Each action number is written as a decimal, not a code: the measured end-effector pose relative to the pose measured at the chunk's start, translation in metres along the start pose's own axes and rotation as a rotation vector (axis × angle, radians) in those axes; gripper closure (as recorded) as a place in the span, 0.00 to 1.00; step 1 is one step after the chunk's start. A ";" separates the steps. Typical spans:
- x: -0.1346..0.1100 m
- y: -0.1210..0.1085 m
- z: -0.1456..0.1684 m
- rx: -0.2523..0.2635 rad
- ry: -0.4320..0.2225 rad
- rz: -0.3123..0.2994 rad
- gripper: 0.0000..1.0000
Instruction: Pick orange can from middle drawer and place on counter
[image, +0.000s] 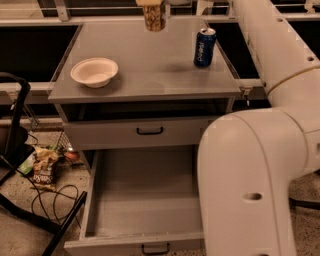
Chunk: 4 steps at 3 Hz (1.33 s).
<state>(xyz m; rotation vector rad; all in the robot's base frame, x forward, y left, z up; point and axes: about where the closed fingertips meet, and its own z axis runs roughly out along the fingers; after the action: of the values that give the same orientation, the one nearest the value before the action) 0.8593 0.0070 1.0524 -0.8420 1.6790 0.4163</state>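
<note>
One can (154, 17), clasped by the pincer (150, 2) at the view's top edge, hangs over the surface (150, 75); placing step; next, lower upright, then release.

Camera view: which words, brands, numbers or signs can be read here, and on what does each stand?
"pepsi": white letters running up the blue can on the counter, only just legible.
Print on the orange can, directly under the end effector at the top edge: too blurred to read.
Print on the snack bag at lower left: too blurred to read.
No other text, number or sign shows.
</note>
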 end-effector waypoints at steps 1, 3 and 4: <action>-0.014 -0.036 0.030 0.113 -0.087 0.091 1.00; 0.071 -0.020 0.118 0.090 0.049 0.259 1.00; 0.107 -0.008 0.140 0.074 0.130 0.296 1.00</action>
<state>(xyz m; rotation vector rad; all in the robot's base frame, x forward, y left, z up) 0.9522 0.0619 0.9130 -0.5763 1.9372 0.5059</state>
